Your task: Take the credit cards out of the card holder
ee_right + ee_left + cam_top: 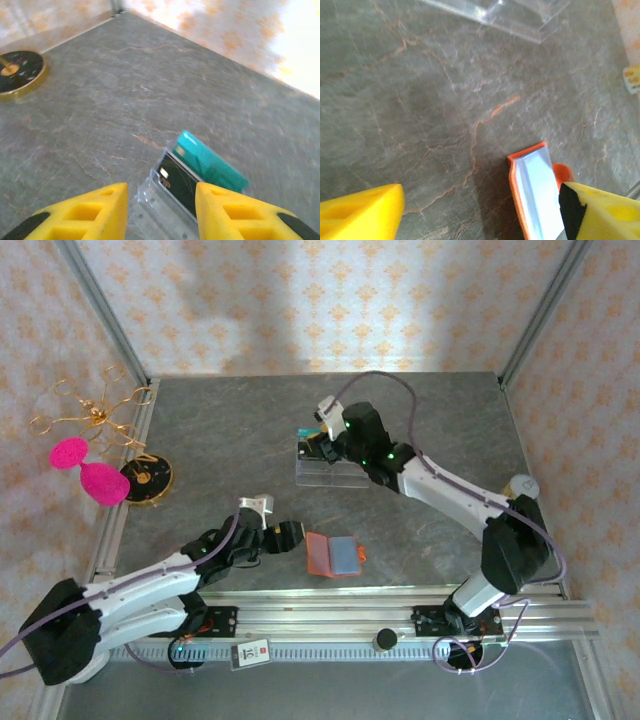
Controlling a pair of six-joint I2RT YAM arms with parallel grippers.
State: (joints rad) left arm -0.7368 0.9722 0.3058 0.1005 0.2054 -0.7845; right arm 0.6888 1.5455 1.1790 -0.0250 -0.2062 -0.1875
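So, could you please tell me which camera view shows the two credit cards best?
The right wrist view: the teal card and the black card stand close up in the clear rack, just beyond the open right gripper. In the top external view they are tiny slivers beside that gripper, partly hidden by it.

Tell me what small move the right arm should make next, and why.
Probably lift the right gripper straight up off the clear acrylic slotted rack: its jaws stand apart, and the teal-green card and black card already sit in it, apparently ungripped.
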